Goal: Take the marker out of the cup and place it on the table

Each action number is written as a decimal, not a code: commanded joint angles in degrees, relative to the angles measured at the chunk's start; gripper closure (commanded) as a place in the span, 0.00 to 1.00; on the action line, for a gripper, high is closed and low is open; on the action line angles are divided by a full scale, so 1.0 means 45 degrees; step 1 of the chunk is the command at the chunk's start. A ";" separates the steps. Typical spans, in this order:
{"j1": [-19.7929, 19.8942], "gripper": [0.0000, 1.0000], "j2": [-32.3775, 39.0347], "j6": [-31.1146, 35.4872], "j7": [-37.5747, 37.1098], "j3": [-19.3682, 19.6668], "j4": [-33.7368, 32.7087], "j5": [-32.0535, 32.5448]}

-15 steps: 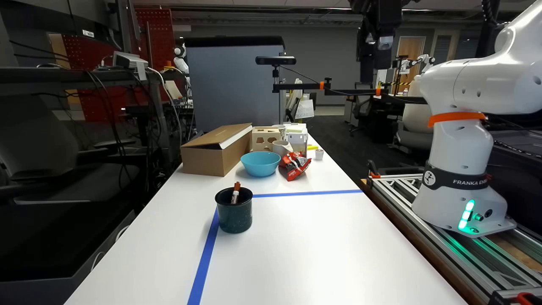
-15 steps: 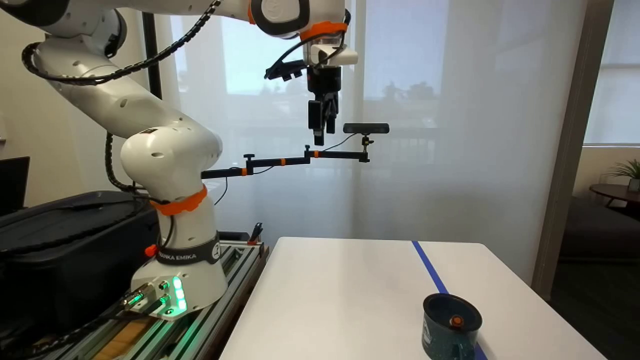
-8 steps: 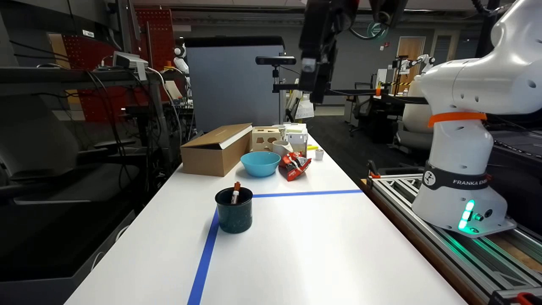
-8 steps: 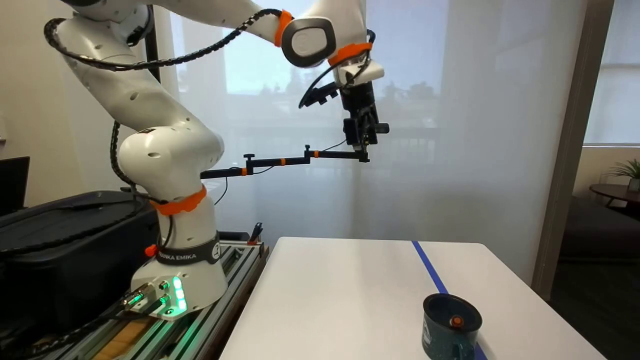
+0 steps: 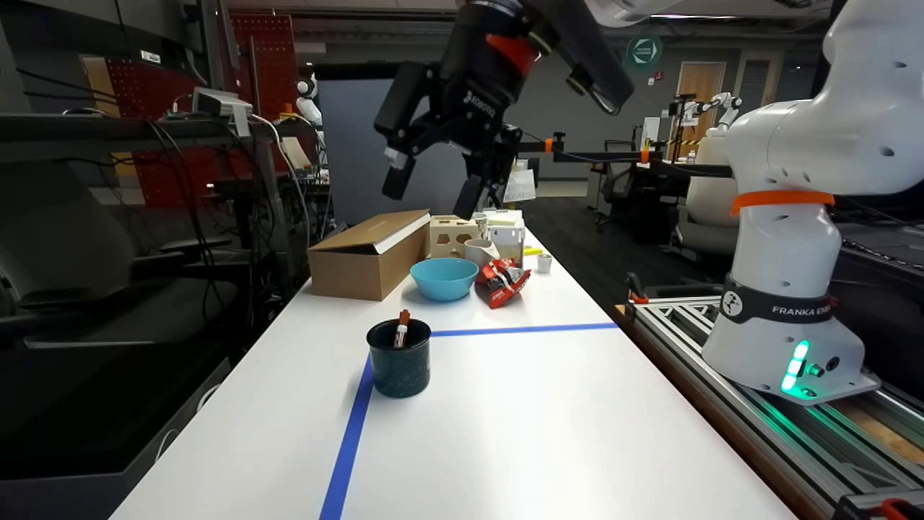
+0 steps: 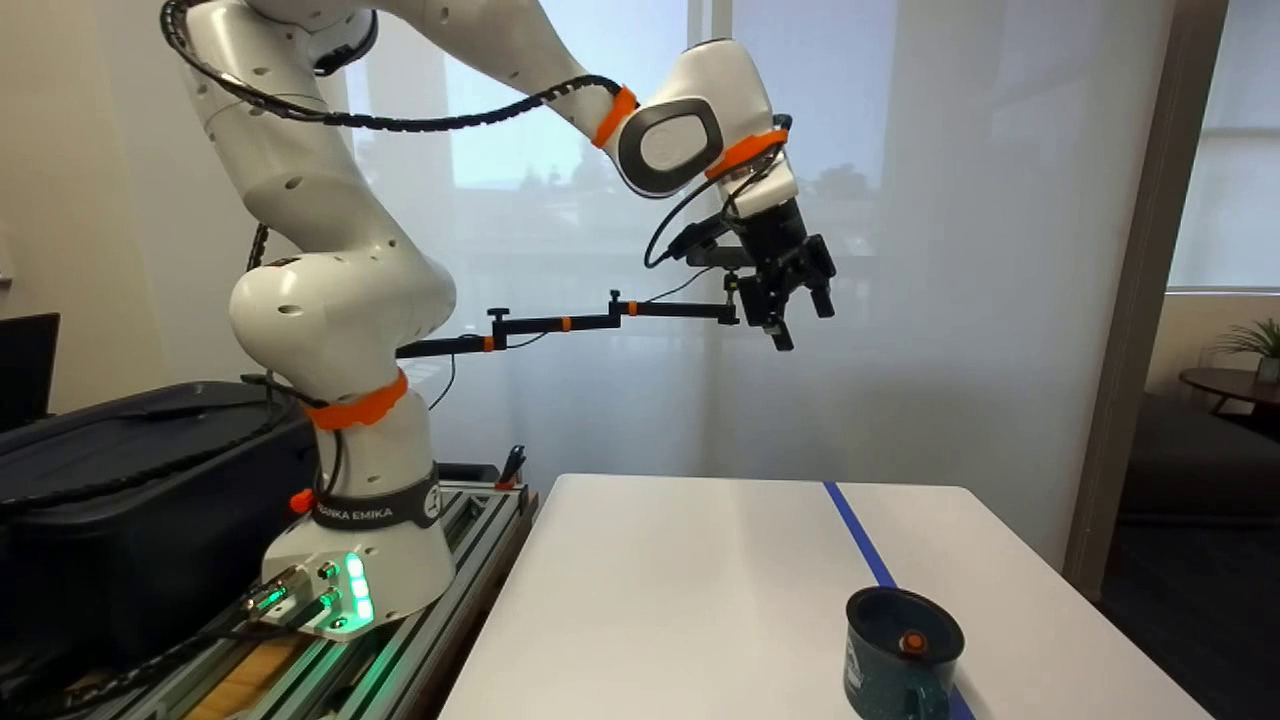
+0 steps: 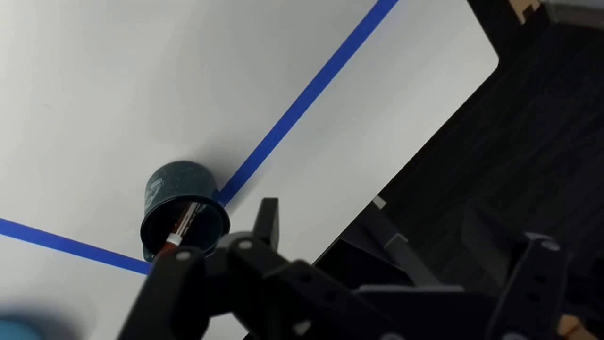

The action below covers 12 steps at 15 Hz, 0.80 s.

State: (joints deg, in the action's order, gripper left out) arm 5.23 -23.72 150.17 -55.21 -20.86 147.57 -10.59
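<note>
High above a white table (image 5: 548, 412), a Franka arm (image 6: 330, 230) holds its gripper (image 5: 433, 189) at a tilt, the fingers (image 5: 471, 195) spread wide with nothing between them, well apart from the cup (image 5: 401, 372) and the marker (image 5: 402, 331) inside it. The dark teal cup stands upright where two lines of blue tape (image 5: 350, 440) meet; the marker leans within, its reddish-brown end poking above the rim in an exterior view, and the wrist view looks down into the mouth at the slanting barrel. None of the task shows as done: the marker is in the cup and out of the robot's grasp. The step in hand looks to be the approach, an early stage by any reading. Left to do, in likely order, are bringing the gripper down to the exposed end, pinching it, drawing it up past the rim without tipping the cup, and laying it on the table before letting go. A light blue bowl (image 5: 444, 282), a red packet (image 5: 505, 283) and a cardboard box (image 5: 361, 274) sit farther along the table, apparently no part of the work.
</note>
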 commanded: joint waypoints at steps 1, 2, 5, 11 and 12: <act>0.1226 0.00 0.0902 0.1103 -0.3399 -0.0730 -0.0525 0.2003; 0.2065 0.00 0.0980 0.1244 -0.4207 -0.1403 -0.0597 0.2357; 0.3972 0.00 0.1231 0.1530 -0.6911 -0.2769 -0.0799 0.3865; 0.8184 0.00 0.1114 0.0722 -1.2125 -0.6173 -0.1250 0.6598; 0.8810 0.00 0.1173 0.0486 -1.2985 -0.6705 -0.1358 0.7056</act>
State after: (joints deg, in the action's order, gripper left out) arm 37.16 -18.43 155.57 -102.48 -44.28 143.57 15.24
